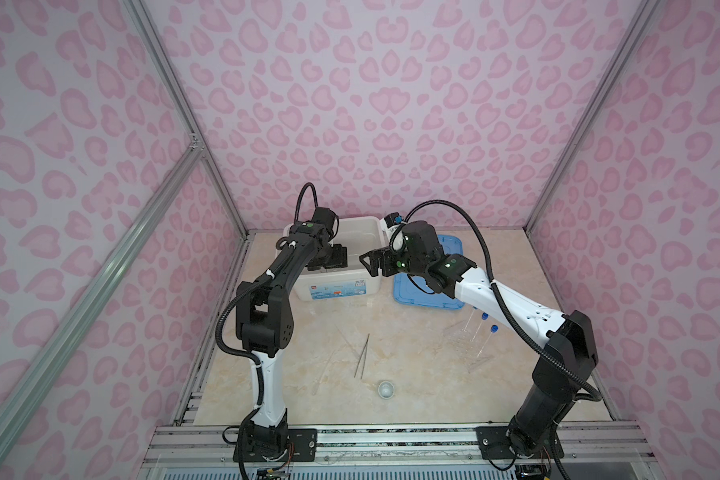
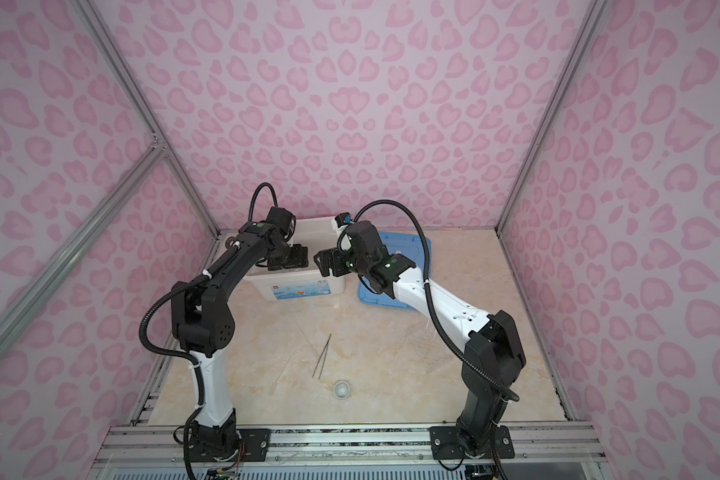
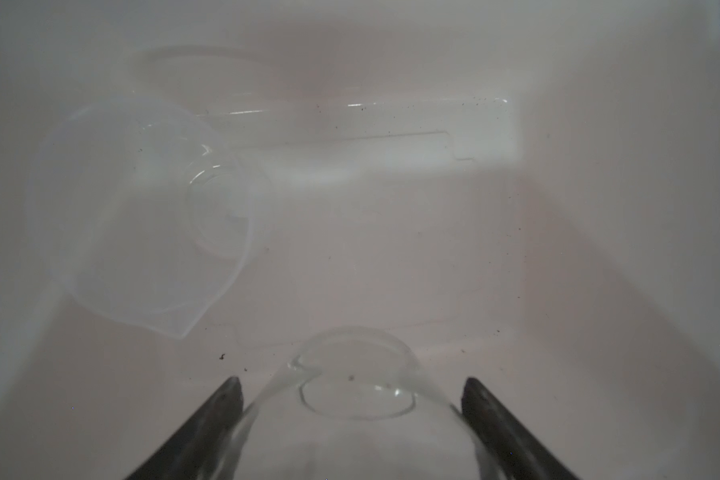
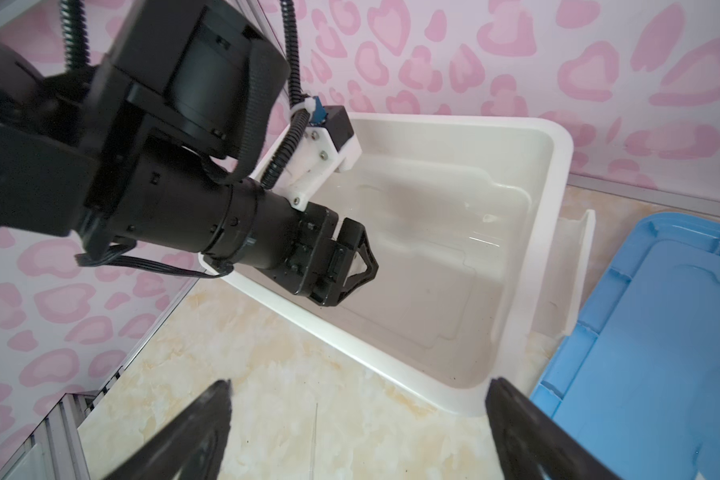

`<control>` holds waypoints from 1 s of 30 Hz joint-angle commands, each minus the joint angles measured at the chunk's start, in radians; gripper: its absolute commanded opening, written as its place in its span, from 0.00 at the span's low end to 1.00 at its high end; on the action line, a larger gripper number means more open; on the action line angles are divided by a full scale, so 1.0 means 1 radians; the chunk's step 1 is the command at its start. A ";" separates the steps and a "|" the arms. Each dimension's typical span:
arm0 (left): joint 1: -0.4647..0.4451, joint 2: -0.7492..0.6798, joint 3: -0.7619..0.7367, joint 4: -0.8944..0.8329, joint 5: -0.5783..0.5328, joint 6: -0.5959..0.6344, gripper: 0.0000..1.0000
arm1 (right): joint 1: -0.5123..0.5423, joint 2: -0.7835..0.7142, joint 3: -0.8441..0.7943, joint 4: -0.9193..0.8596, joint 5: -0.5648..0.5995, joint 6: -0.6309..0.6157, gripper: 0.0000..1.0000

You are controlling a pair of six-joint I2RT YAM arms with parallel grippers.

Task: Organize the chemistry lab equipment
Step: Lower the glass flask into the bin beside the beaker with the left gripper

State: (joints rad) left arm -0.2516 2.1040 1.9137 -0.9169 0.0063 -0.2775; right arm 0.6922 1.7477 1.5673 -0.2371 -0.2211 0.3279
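**Fig.** Placing glassware in bin. L gripper, inside white bin at 11 o'clock of table, has fingers spread wide & pressed on both sides of glass flask, mouth fwd. Beaker stands upright just ahead, apart. R gripper hangs wide open, empty, by bin's 3 o'clock rim. Advice: lower till flask rests on floor, clear of beaker, then open slowly & lift straight out. Tweezers, white cup wait at 6 o'clock.
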 commanded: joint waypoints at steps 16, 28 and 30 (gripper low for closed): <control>0.030 0.068 -0.046 0.023 -0.207 0.103 0.64 | 0.001 0.001 -0.032 0.001 -0.008 -0.004 0.96; 0.052 0.071 -0.086 0.088 -0.150 0.182 0.68 | 0.000 0.012 -0.033 0.007 -0.008 0.000 0.96; 0.052 0.081 -0.087 0.093 -0.141 0.175 0.69 | 0.001 0.014 -0.030 0.006 -0.008 0.001 0.96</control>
State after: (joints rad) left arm -0.1986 2.1658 1.8305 -0.8536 -0.1738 -0.1143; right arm 0.6922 1.7504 1.5391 -0.2375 -0.2356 0.3218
